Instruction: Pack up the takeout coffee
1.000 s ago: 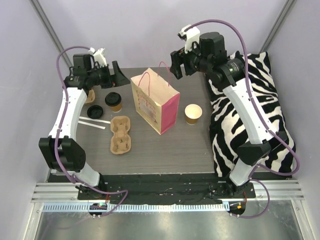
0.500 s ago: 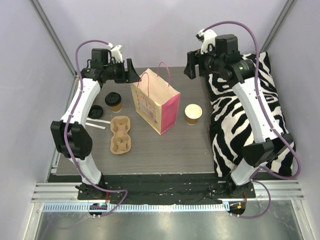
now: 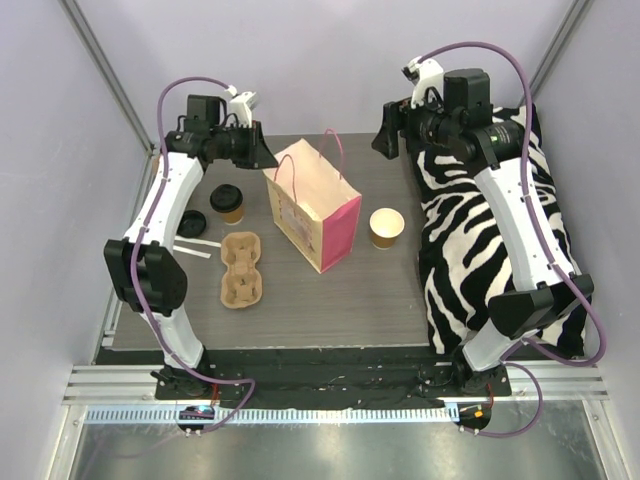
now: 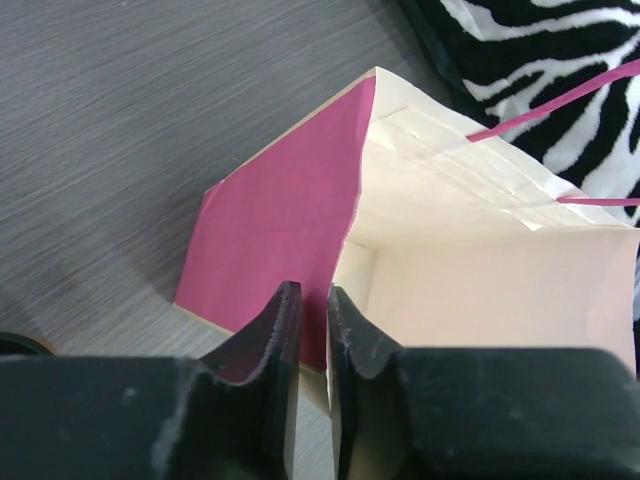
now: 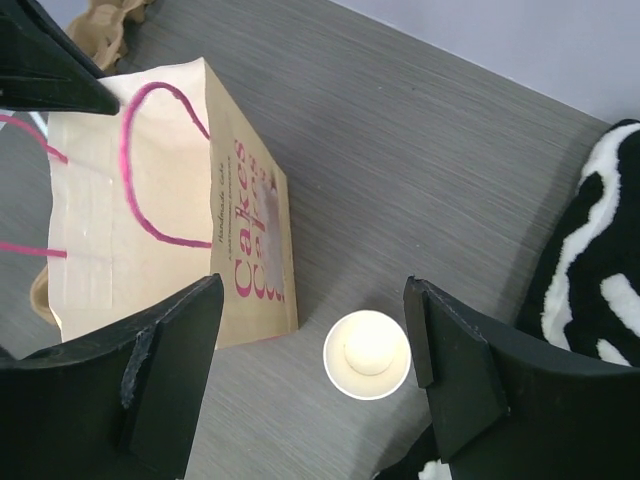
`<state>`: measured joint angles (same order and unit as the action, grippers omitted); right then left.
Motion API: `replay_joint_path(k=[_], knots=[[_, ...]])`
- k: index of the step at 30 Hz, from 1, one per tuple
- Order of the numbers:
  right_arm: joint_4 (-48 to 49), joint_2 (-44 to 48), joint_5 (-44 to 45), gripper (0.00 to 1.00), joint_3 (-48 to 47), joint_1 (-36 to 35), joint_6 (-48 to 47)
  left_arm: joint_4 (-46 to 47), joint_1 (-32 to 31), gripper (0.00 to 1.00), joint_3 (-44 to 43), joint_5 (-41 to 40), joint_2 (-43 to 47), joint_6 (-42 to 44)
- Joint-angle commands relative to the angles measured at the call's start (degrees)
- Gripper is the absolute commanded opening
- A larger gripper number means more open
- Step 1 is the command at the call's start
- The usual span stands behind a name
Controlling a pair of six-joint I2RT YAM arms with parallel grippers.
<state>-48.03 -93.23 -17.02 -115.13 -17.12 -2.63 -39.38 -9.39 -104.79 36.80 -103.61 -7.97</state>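
Observation:
A cream paper bag [image 3: 312, 205] with pink sides and pink handles stands open in the middle of the table. My left gripper [image 3: 268, 158] is at its back left corner, with the jaws [image 4: 312, 292] nearly together across the bag's rim [image 4: 350, 225]. A lidless paper cup [image 3: 387, 228] stands right of the bag. My right gripper [image 3: 388, 130] hangs open high above the back of the table, and the cup [image 5: 367, 354] shows between its fingers. A black-lidded coffee cup [image 3: 228, 203] and a cardboard cup carrier [image 3: 241, 270] sit left of the bag.
A zebra-striped cushion [image 3: 500, 230] covers the table's right side. A loose black lid [image 3: 190, 222] and a white strip [image 3: 185, 248] lie near the left edge. Walls close in behind and on both sides.
My left gripper swung right to the bag's back corner and closed on its rim. The right gripper drew back and to the right, staying open.

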Motion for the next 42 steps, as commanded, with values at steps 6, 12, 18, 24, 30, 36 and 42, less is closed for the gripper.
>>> replay_joint_path(k=[6,12,18,24,30,36,42], knots=[[0.4,3.9,-19.1,0.9,3.2,0.2,4.9,-19.6,-1.5,0.08,-11.0,12.1,-4.7,15.9],[2.2,5.4,-27.9,0.92,6.1,0.2,9.7,-26.3,-3.4,0.07,-18.0,12.2,-9.9,19.5],[2.9,7.4,-30.4,0.92,9.7,0.3,12.5,-23.5,-5.9,0.12,-18.2,6.8,-9.3,14.9],[2.9,8.3,-30.9,0.89,12.2,0.3,14.2,-21.1,-6.5,0.55,-18.9,2.6,-7.0,11.8],[3.5,8.2,-30.4,0.83,12.7,0.2,15.6,-23.6,-6.3,0.75,-30.2,-1.4,-6.2,10.2],[6.6,7.8,-30.1,0.81,11.7,-0.5,18.0,-21.9,-4.8,0.89,-28.1,-7.3,0.9,9.5],[7.4,8.0,-27.1,0.76,12.0,-3.9,18.5,-24.3,-2.9,0.87,-22.2,0.1,10.5,4.4]])
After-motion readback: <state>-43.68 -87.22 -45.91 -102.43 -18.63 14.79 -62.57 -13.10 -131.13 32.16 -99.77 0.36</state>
